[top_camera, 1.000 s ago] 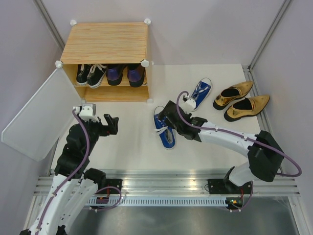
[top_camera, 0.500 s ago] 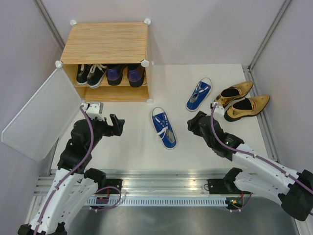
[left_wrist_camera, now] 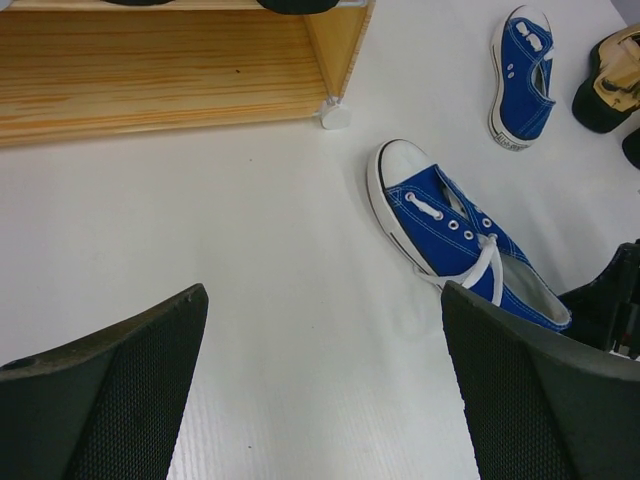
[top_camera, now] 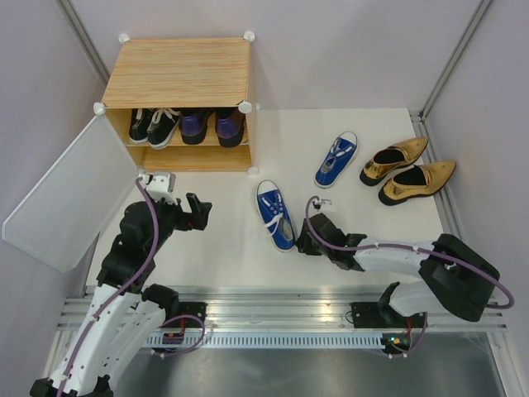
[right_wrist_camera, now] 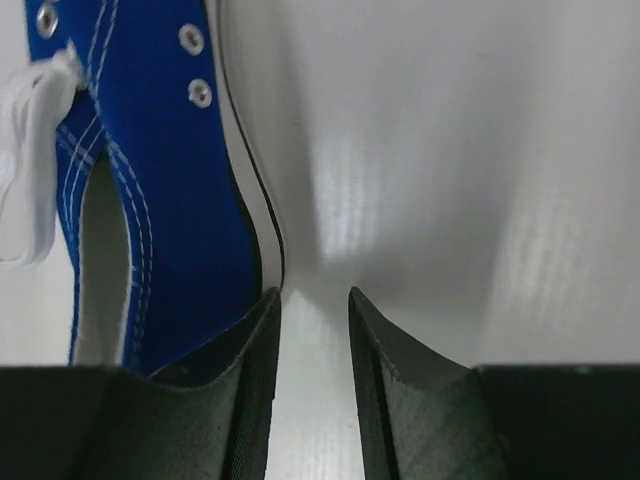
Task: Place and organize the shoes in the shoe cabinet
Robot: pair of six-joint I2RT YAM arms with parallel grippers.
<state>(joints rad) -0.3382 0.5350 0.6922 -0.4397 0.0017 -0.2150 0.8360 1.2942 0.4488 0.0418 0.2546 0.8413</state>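
Note:
The shoe cabinet (top_camera: pixel 182 70) stands at the back left with its door (top_camera: pixel 62 198) swung open. On its upper shelf sit black sneakers (top_camera: pixel 153 126) and purple heels (top_camera: pixel 211 126). One blue sneaker (top_camera: pixel 277 215) (left_wrist_camera: pixel 465 245) (right_wrist_camera: pixel 150 180) lies mid-floor, the other (top_camera: pixel 336 159) (left_wrist_camera: pixel 522 75) farther back. Gold heels (top_camera: pixel 405 169) lie at the right. My right gripper (top_camera: pixel 304 240) (right_wrist_camera: pixel 312 295) sits low by the near sneaker's heel. Its jaws stand narrowly apart over bare floor, and the left finger (right_wrist_camera: pixel 235 390) is beside the shoe's sole. My left gripper (top_camera: pixel 198 211) (left_wrist_camera: pixel 322 300) hovers wide open, empty.
Grey walls (top_camera: pixel 496 107) close in both sides and the back of the white floor (top_camera: pixel 223 240). The open door panel juts out left of my left arm. The cabinet's lower shelf (left_wrist_camera: pixel 150 75) shows bare wood. A metal rail (top_camera: pixel 281 310) runs along the near edge.
My right arm swung out to the right, then came back low to the near blue sneaker's heel, and its jaws narrowed. The left gripper moved slightly and stays open.

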